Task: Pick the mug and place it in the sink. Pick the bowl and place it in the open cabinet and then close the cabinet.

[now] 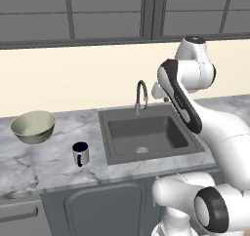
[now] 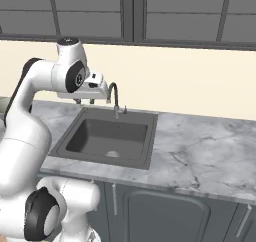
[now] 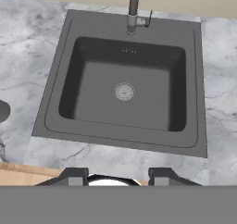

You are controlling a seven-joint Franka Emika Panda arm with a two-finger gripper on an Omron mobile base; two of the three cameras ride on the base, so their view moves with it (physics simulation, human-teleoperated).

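now the pincer [image 3: 118,176], half-spread and empty above the dark grey sink [image 3: 125,91], should swing left, descending squarely over the small silvery mug [image 1: 80,153].

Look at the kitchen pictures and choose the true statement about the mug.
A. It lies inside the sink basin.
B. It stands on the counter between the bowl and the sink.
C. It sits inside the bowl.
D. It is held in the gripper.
B: in the left base view the mug stands upright on the marble counter, apart from the bowl on its left and outside the sink on its right.
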